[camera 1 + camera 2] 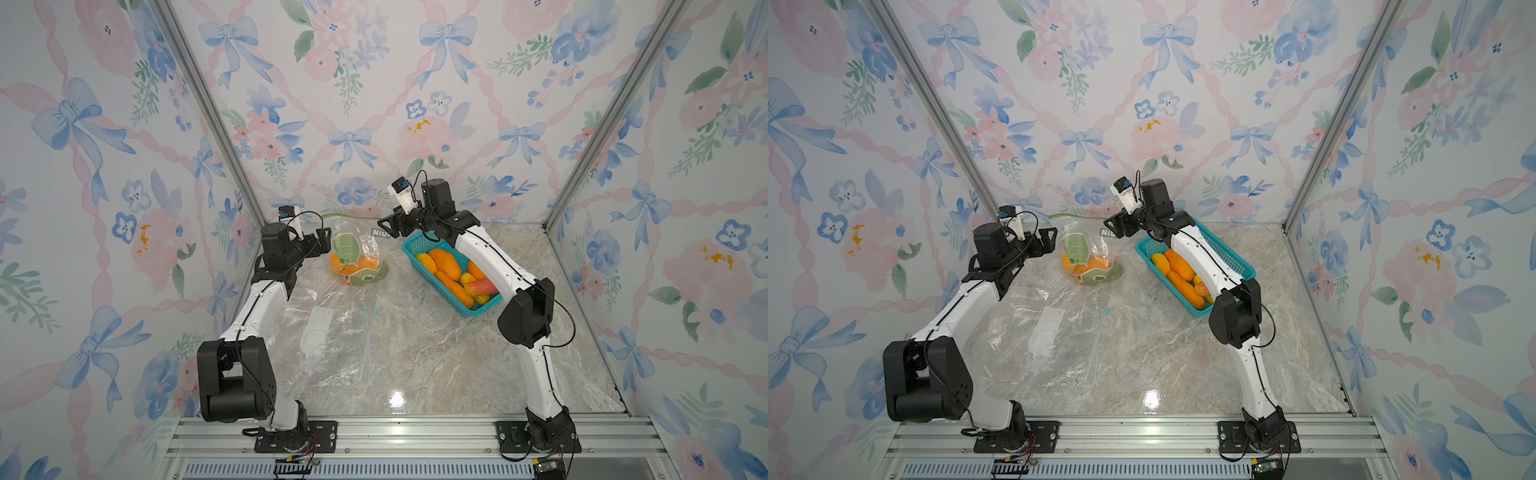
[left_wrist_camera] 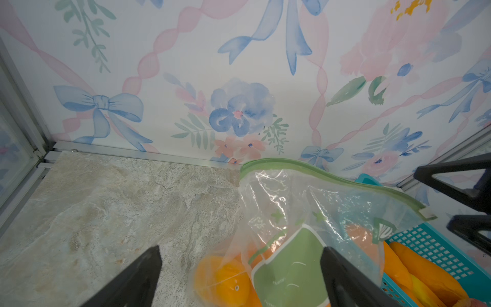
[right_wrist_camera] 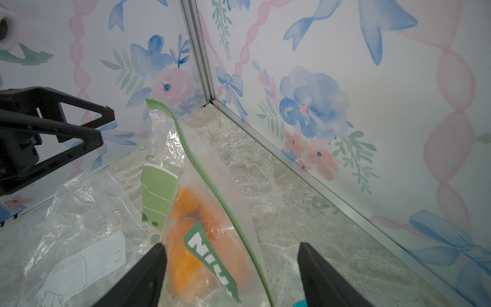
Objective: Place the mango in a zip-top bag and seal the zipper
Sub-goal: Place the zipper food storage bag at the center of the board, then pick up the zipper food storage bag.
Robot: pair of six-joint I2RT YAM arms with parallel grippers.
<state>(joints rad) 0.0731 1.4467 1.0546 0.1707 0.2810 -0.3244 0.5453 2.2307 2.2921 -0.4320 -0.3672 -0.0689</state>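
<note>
The zip-top bag (image 1: 358,243) stands crumpled at the back of the table, clear with green print and a green zipper (image 2: 318,176) along its top edge. Orange mangoes lie inside it at the bottom, also seen in the wrist views as mango (image 2: 225,279) and mango (image 3: 191,212). My left gripper (image 1: 323,241) hangs open just left of the bag, holding nothing. My right gripper (image 1: 383,226) is open just right of the bag's top, jaws wide apart. In both wrist views the bag (image 3: 212,170) shows between the spread fingers, ungripped.
A teal basket (image 1: 482,311) with several more mangoes (image 1: 446,264) sits at the back right, under my right arm. Flat clear bags (image 1: 316,332) lie on the marble table in front of the left arm. The back wall is close behind the bag.
</note>
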